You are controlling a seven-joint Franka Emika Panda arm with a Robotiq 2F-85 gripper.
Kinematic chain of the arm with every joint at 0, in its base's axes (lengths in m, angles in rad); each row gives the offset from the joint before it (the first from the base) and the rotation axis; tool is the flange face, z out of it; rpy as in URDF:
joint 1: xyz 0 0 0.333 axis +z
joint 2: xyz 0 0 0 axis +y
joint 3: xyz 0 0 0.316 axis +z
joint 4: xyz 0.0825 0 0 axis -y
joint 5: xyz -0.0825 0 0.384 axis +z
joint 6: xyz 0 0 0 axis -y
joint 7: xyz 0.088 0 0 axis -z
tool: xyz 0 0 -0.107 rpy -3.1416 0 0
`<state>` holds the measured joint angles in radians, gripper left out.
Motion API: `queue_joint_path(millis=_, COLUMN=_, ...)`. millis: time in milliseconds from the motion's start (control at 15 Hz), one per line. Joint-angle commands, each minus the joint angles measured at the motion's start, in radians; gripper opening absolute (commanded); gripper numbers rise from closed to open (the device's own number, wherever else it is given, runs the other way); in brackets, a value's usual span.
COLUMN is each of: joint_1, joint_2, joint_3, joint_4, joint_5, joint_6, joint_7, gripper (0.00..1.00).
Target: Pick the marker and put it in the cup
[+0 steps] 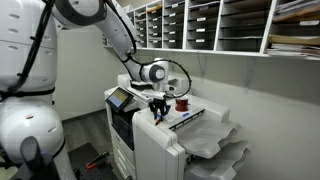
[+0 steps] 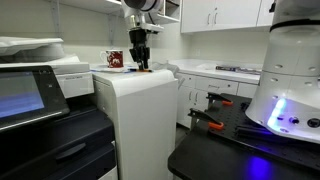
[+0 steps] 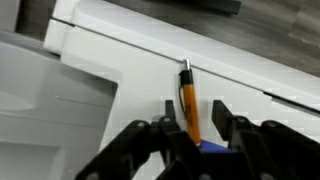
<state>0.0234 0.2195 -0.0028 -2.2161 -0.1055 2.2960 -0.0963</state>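
In the wrist view an orange marker (image 3: 188,100) with a dark clip end and a silver tip lies on the white printer top (image 3: 110,45). My gripper (image 3: 193,110) is open, with one finger on each side of the marker and a gap to both. In both exterior views the gripper (image 1: 158,113) (image 2: 141,66) points down at the printer top. The dark red cup (image 1: 182,103) (image 2: 115,60) stands on the same surface, close beside the gripper. The marker is small but can be made out in the exterior views.
The printer (image 1: 125,105) has a control panel and paper trays (image 1: 215,145) below. Wall shelves with papers (image 1: 200,25) hang behind. A black counter with tools (image 2: 215,120) and my own white robot base (image 2: 290,90) stand nearby.
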Motion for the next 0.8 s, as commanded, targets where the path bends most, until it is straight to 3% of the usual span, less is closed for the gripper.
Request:
queue_joint_path(millis=0, joint_1=-0.005, joint_2=0.023, joint_3=0.004, joint_4=0.031, joint_5=-0.023, joint_6=-0.039, joint_7=-0.017, gripper=0.15)
queue_joint_path(millis=133, joint_1=-0.005, joint_2=0.028, joint_3=0.004, joint_4=0.031, joint_5=-0.028, joint_6=-0.037, joint_7=-0.018, gripper=0.02)
queue_joint_path(millis=400, joint_1=-0.013, joint_2=-0.004, joint_3=0.017, joint_4=0.021, joint_5=0.013, joint_6=-0.043, joint_7=-0.046, gripper=0.04)
queue_joint_path(millis=733, joint_1=-0.048, joint_2=-0.091, joint_3=0.048, joint_4=0.079, joint_5=0.354, joint_6=-0.244, joint_7=-0.158, gripper=0.04)
